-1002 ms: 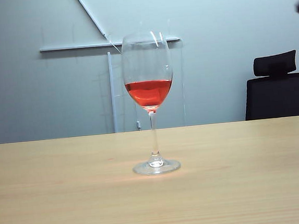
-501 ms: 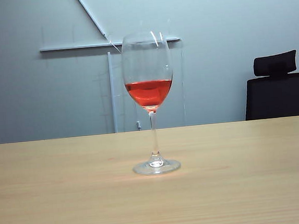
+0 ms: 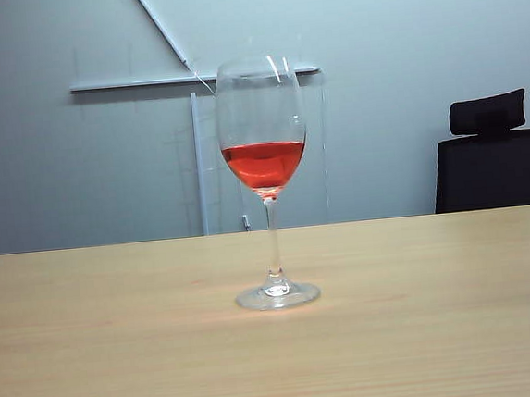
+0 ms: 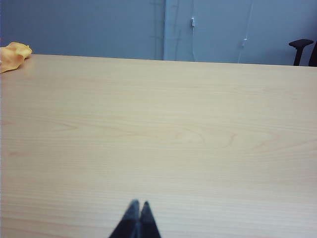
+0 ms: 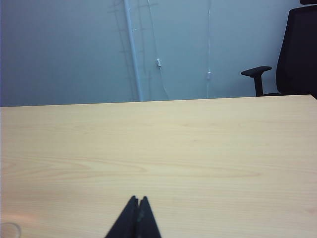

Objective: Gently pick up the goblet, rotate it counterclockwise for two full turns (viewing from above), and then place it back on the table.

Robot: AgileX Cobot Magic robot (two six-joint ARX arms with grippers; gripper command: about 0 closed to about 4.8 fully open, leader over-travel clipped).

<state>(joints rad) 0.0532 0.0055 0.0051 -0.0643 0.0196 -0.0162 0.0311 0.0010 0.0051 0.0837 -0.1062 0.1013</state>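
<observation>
1. Centrally on the desk (image 3: pixel 94 362) stands the goblet (image 3: pixel 266 180), upright on its round foot, red liquid level in the bowl; neither arm appears in the exterior view.
2. Change: a dark shape at the upper right edge of the exterior view a second ago is now gone; the goblet has not shifted; judged from this, the glass is set down and the task looks complete or nearly so.
3. Left tool (image 4: pixel 137 206): fingertips clenched together, grasping nothing, low over bare wood and well apart from the goblet, which its own view does not show.
4. Right tool (image 5: pixel 137 201): likewise clenched and empty; a faint curved glass edge (image 5: pixel 10 230) at the corner of its view may be the goblet's foot, though this cannot be told for certain.
5. Surroundings: an orange crumpled object (image 4: pixel 12 54) at the desk's far edge; a black office chair (image 3: pixel 493 155) behind the desk; nothing stands close to the goblet.
</observation>
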